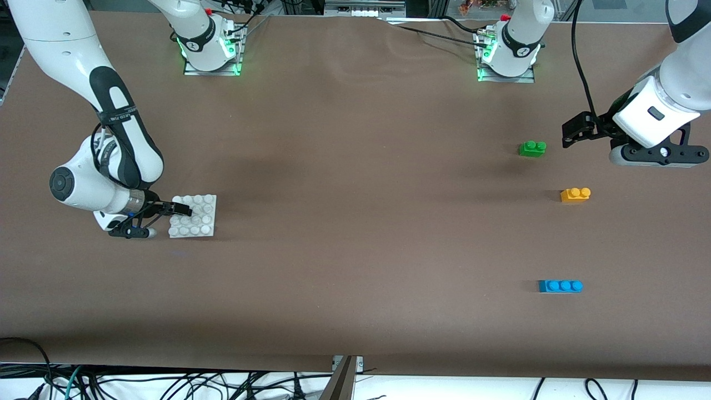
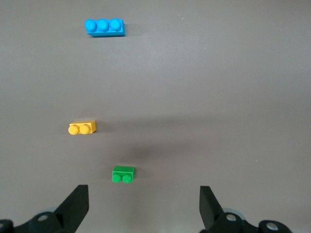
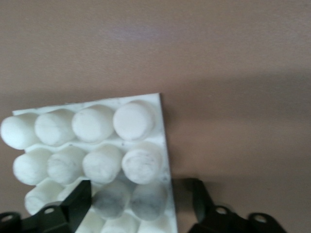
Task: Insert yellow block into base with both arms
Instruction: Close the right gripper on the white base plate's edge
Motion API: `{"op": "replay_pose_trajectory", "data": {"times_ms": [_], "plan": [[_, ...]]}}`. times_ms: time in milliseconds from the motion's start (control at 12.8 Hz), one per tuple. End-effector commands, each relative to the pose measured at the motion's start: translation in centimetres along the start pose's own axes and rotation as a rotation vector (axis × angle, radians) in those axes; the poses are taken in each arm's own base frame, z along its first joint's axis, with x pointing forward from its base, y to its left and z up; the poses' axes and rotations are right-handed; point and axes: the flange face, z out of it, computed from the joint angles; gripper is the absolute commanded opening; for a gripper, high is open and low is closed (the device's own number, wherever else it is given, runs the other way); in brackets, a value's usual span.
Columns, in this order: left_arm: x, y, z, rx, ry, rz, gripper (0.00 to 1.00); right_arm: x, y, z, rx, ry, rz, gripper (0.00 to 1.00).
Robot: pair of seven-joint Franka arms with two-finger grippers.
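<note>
The yellow block [image 1: 575, 194] lies alone on the brown table toward the left arm's end; it also shows in the left wrist view [image 2: 82, 127]. The white studded base [image 1: 191, 234] lies toward the right arm's end. My right gripper [image 1: 176, 214] is low at the base, open. In the right wrist view the gripper [image 3: 138, 201] has one finger over the studs and the other just off the base's edge [image 3: 164, 141]. My left gripper [image 1: 572, 130] is open and empty in the air beside the green brick, apart from the yellow block. It also shows in its own wrist view [image 2: 143, 204].
A green two-stud brick [image 1: 532, 148] lies farther from the front camera than the yellow block, and a blue three-stud brick [image 1: 560, 285] lies nearer. Both show in the left wrist view, green [image 2: 123, 174] and blue [image 2: 104, 26].
</note>
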Motion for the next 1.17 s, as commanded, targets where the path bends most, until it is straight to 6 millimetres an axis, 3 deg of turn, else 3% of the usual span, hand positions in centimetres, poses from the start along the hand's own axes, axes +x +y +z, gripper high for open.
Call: {"op": "replay_pose_trajectory", "data": {"times_ms": [0,234,547,703,1094], "plan": [[-0.3,0.1,-0.7,-0.003,0.006,0.012,1.0,0.3,0.2,0.4,0.014,0.004,-0.01,0.72],[-0.3,0.2,-0.7,-0.003,0.007,0.015,1.0,0.3,0.2,0.7,0.015,-0.001,-0.01,0.65],[-0.3,0.6,-0.9,-0.003,0.013,0.022,1.0,0.5,-0.1,0.7,0.014,-0.001,-0.016,0.64],[-0.5,1.7,-0.9,-0.003,0.013,0.035,1.0,0.7,-1.0,1.0,0.02,-0.003,-0.029,0.64],[-0.4,1.3,-0.9,-0.002,0.013,0.03,1.0,1.1,-3.1,1.1,0.038,0.001,-0.042,0.64]]}}
